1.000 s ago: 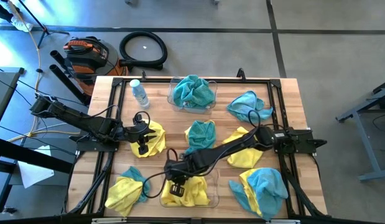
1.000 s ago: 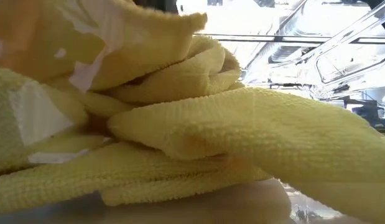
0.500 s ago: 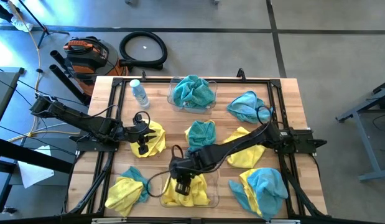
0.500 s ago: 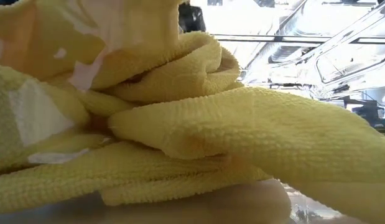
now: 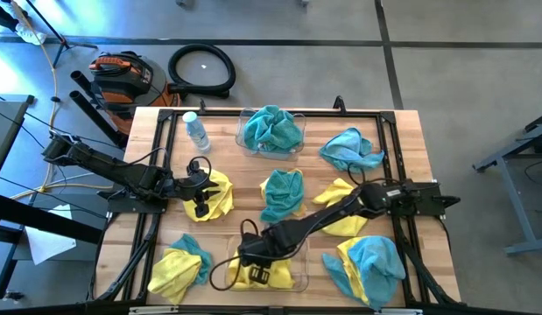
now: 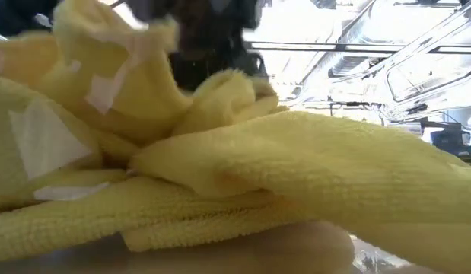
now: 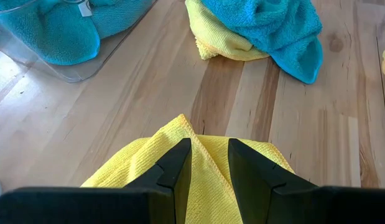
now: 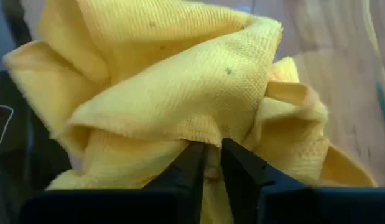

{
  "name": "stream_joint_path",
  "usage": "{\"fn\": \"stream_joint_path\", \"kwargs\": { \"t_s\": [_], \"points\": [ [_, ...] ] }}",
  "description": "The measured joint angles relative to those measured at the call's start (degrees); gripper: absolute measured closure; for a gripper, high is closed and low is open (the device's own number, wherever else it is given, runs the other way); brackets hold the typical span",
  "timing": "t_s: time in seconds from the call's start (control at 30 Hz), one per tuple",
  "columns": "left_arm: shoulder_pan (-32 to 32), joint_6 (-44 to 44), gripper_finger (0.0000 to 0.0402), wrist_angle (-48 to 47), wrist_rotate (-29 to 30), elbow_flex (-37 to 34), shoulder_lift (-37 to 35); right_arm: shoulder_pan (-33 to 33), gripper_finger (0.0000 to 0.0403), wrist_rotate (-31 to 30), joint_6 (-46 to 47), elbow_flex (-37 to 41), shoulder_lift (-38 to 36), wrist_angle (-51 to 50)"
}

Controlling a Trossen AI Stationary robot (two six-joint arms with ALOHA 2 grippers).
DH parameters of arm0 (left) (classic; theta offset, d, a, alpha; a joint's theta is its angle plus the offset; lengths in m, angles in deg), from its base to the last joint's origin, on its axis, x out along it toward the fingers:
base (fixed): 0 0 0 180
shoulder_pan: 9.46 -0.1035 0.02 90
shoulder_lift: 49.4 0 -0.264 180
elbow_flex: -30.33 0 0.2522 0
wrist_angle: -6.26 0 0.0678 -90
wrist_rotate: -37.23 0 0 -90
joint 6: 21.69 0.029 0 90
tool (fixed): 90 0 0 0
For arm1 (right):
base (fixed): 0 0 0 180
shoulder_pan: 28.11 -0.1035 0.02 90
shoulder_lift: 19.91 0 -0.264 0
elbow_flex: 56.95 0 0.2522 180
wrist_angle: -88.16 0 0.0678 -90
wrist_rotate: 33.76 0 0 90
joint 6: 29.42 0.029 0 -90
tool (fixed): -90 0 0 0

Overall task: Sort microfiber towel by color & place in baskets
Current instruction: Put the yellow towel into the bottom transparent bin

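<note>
Several yellow microfiber towels (image 5: pixel 284 267) lie heaped in the near clear basket (image 5: pixel 303 260); the low view is filled by this heap (image 6: pixel 296 167). My right gripper (image 5: pixel 253 269) reaches down into the heap and is shut on a fold of a yellow towel (image 8: pixel 180 81). Teal towels (image 5: pixel 272 129) fill the far basket (image 5: pixel 243 140). My left gripper (image 5: pixel 201 206) waits at the table's left, open just above a loose yellow towel (image 7: pixel 148 168). My right gripper pinches a raised fold (image 8: pixel 212 138) on top of the yellow heap between its two fingers (image 8: pixel 193 163). It comes slanting down from above, from the table's right side. The towel is bunched up around the fingertips and rests on the other towels in the near basket.
Loose towels lie on the wooden table: a teal one (image 5: pixel 282 192) in the middle, another teal one (image 5: pixel 349 149) at the far right, yellow (image 5: pixel 341 217) under my right arm, teal on yellow (image 5: pixel 371 262) near right, yellow with teal (image 5: pixel 179 267) near left. A clear bottle (image 5: pixel 197 131) stands far left.
My right gripper has swung a little toward the right over the near basket, then sunk onto the yellow heap, tipping more steeply down. The heap's top fold has been pushed in and bunched; the lower layers have stayed in place.
</note>
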Motion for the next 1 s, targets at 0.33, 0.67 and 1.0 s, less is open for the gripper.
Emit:
{"fn": "stream_joint_path", "kwargs": {
  "t_s": [0.33, 0.67, 1.0],
  "points": [
    [0.0, 0.0, 0.0310, -0.4, 0.0, 0.0, 0.0, 1.3, 0.0386, 5.3, -1.5, 0.0, 1.7, 2.6],
    [0.0, -0.5, 0.0310, -0.5, 0.0, 0.0, 0.0, -0.3, 0.0386, -4.6, -3.0, 0.0, -4.5, 1.0],
    [0.0, -0.5, 0.0310, -0.5, -0.4, 0.0, 0.0, -3.0, 0.0386, -9.6, -2.6, 0.0, -7.7, -0.9]
  ]
}}
